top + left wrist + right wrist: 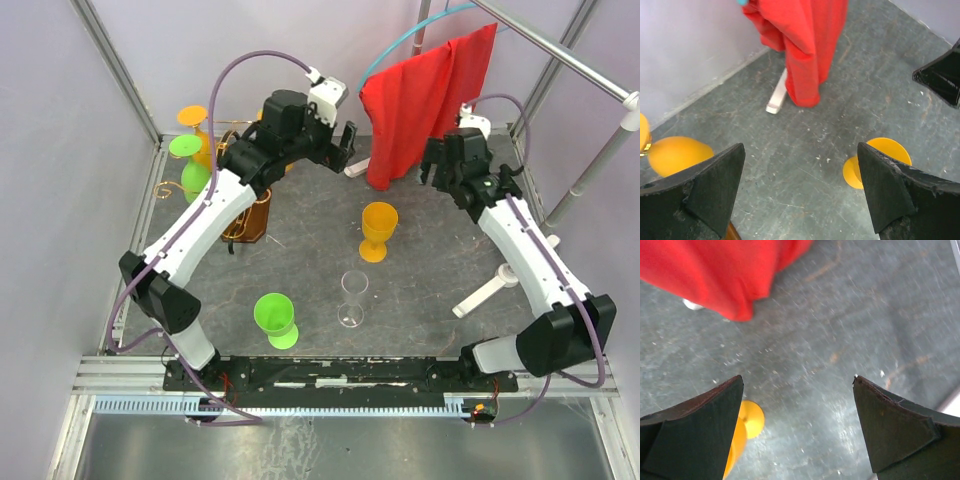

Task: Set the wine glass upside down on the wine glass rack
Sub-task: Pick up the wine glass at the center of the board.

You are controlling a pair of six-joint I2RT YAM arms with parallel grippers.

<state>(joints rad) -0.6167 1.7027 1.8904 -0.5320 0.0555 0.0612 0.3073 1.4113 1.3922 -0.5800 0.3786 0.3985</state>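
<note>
Three wine glasses stand upright on the table: an orange one (379,230), a clear one (353,297) and a green one (275,320). The wine glass rack (248,218), copper wire on a dark base, stands at the back left. Two orange glasses (196,125) and a green glass (190,165) hang upside down on it. My left gripper (346,148) hovers open behind the orange glass (881,161), nothing between its fingers (800,150). My right gripper (432,163) is open and empty too (798,379), with the orange glass (744,426) at its left finger.
A red cloth (425,100) hangs from a rail at the back, between the two grippers. A white stand foot (486,293) lies on the table at the right. An orange glass on the rack (677,155) shows beside my left finger.
</note>
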